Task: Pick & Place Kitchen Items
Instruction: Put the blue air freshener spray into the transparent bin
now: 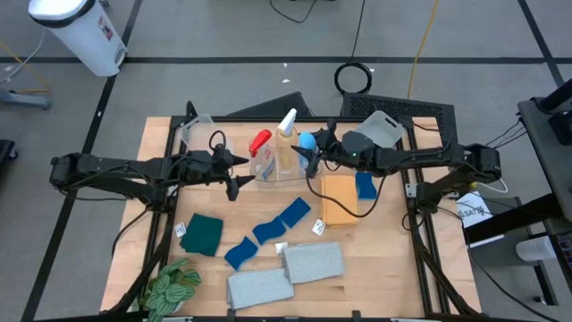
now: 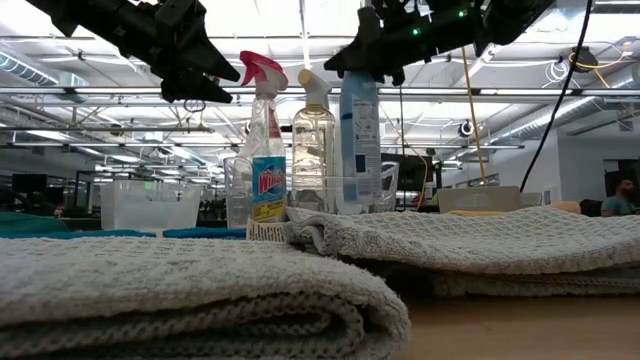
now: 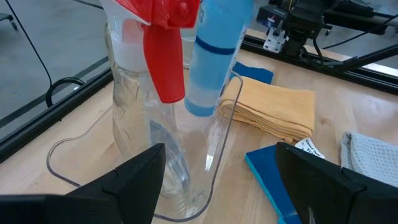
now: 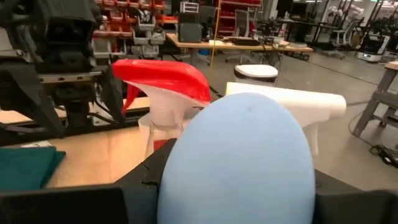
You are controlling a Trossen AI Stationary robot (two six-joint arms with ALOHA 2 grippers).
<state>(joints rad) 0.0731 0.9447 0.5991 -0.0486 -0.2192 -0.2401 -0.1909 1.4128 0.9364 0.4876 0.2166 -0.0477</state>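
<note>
Though blurred, red-trigger bottle (image 2: pixel 265 150) label reads Windex.

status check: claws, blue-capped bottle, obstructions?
Right claw shut on blue-capped bottle, over clear tub. Left claw open beside tub. Red-trigger bottle close alongside.

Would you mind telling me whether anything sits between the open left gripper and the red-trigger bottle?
Only the clear tub's wall does. The left gripper, open, faces the red-trigger bottle across the tub's rim, as its wrist view shows. The blue-capped bottle, held by the right gripper, is beyond it.
</note>
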